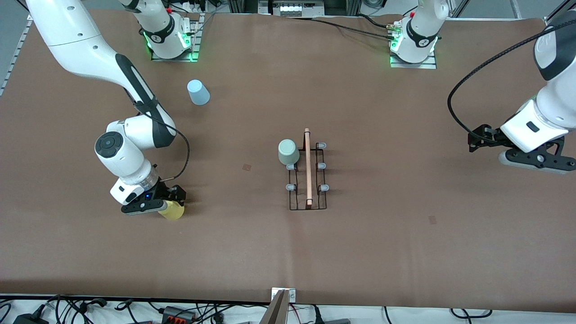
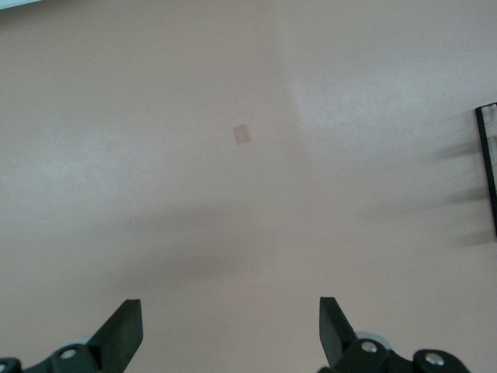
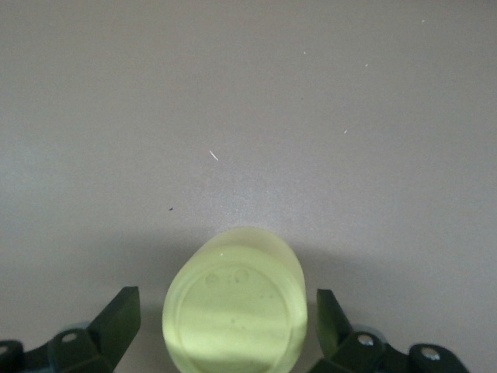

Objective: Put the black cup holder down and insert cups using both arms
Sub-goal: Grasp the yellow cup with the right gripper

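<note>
Brown table [image 1: 382,252], black cup holder [image 1: 308,175] at centre as landmark. Grey-green cup [image 1: 288,152] sits upside down on one of its pegs. Blue cup [image 1: 198,92] and yellow cup [image 1: 172,210] lie toward the right arm's end. Right gripper [image 3: 229,326] spread around yellow cup, not touching. Left gripper [image 2: 231,334] spread, empty, waiting over the table toward the left arm's end.

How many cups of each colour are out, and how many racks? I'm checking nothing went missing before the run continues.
Grey-green cup: 1
Yellow cup: 1
Light blue cup: 1
Black cup holder: 1
Total: 4 things, 3 of them cups
</note>
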You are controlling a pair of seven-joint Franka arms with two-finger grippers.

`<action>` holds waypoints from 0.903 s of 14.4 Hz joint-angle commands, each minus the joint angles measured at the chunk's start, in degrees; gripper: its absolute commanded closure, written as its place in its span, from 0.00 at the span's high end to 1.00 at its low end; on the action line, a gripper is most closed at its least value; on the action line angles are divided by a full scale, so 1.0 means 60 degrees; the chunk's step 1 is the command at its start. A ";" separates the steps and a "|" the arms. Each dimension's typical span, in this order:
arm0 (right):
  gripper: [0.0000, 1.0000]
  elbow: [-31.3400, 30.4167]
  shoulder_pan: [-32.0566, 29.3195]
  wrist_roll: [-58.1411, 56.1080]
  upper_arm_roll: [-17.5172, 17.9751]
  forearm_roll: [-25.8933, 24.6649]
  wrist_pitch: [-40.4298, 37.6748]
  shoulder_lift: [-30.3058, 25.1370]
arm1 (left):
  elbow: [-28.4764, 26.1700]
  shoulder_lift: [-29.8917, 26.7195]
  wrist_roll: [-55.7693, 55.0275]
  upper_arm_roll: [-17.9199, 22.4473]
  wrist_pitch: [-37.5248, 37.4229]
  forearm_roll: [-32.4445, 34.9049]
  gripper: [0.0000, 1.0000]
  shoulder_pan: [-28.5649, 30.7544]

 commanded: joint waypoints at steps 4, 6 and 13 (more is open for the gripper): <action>0.17 0.0151 -0.0170 -0.0366 0.0078 -0.0238 0.0126 0.0097 | -0.0150 -0.0203 0.0330 -0.0047 0.0172 -0.0053 1.00 0.0147; 0.01 0.0151 -0.0141 -0.0395 0.0078 -0.0268 0.0068 0.0039 | -0.0135 -0.0202 0.0622 -0.0003 0.0172 -0.0068 1.00 0.0147; 0.01 0.0704 0.1569 0.1606 0.0166 -0.0517 -0.3674 -0.2302 | 0.0319 -0.0012 0.1034 0.0012 -0.0047 -0.0082 1.00 0.0176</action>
